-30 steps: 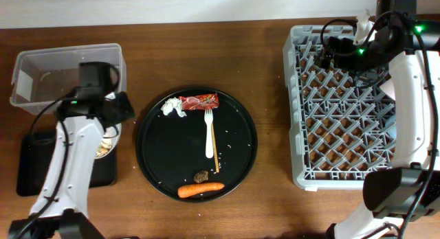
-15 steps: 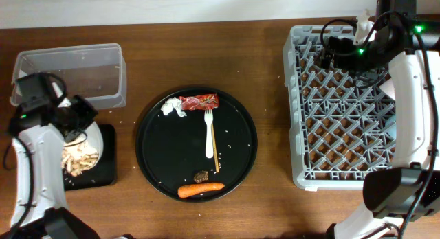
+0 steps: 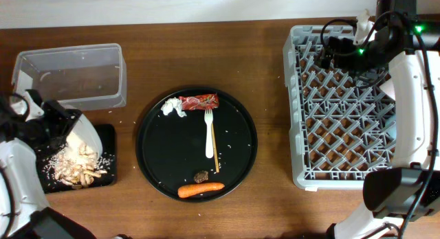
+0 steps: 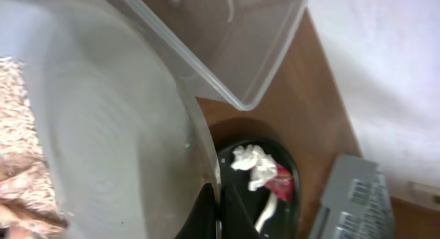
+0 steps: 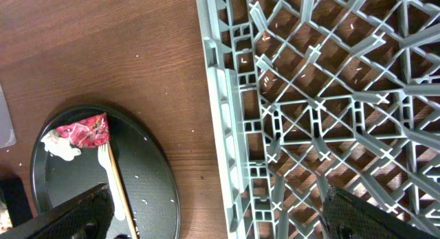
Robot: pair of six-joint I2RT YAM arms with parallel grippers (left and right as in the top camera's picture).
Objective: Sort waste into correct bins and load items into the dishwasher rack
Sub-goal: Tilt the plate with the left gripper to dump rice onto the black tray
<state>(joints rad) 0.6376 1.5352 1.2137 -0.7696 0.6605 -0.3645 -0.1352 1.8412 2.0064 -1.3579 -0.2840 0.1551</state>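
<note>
At the 9 o'clock edge of the table, I am working the left gripper [image 3: 56, 121], which is clenching the rim of the pale round plate [image 3: 79, 134]. The plate is tipping steeply over the flat black tray [image 3: 108, 139]. The rice with brown mushroom bits [image 3: 72, 163] is heaping on that tray at about 6 o'clock from the plate, and stray grains are scattering toward the tray's edges.

To do this well, I am judging that the plate's low lip should stay above the tray's middle. Any further tilt should come slowly, since the wrist view appears to show a clump near the plate's edge.

The clear plastic tub [image 3: 75, 81] is sitting just beside the plate at 12 o'clock, so I am minding that rim.

Farther toward 3 o'clock, the round black tray [image 3: 234, 150] is holding the red wrapper [image 3: 201, 101], tissue [image 3: 173, 107], white fork [image 3: 208, 132] and carrot [image 3: 201, 189].

Farthest off, the right gripper [image 5: 230, 215] is hovering over the grey dishwasher rack [image 3: 344, 129], jaws spread wide and holding nothing.
</note>
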